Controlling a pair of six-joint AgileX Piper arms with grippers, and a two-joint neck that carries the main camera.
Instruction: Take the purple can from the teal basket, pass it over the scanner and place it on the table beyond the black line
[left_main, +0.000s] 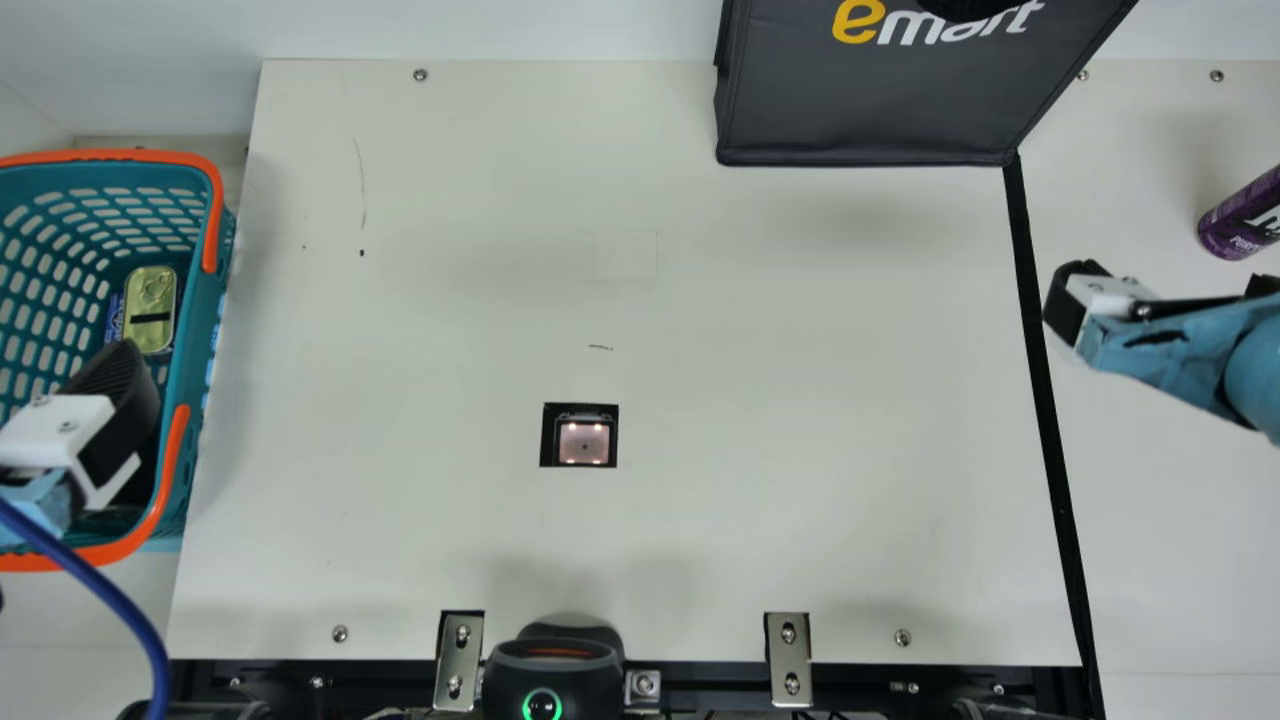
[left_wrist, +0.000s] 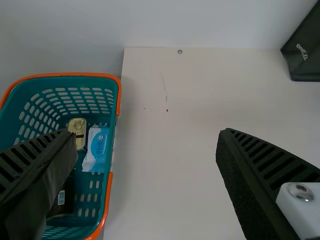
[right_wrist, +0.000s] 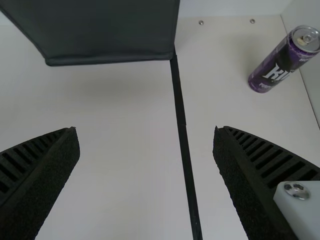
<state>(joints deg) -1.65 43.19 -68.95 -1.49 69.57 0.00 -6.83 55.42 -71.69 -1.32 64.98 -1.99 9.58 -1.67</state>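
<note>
Purple metal can (right_wrist: 274, 70) | cylindrical, upright | beyond straight black line (right_wrist: 184, 145)

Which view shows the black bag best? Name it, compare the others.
The main view: the bag shows large lettering and both bottom corners. The right wrist view has its plain lower part; the left wrist view, one small lettered piece.

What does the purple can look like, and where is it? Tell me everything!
The purple can is a tall, slim tube that looks like shiny metal. It has big white letters on a dark patch, and a round silvery lid with a pull tab. It stands upright on the table, beyond the black line. Only the table touches it; the right claw is open, away from it. I can't tell whether the can has been opened.
</note>
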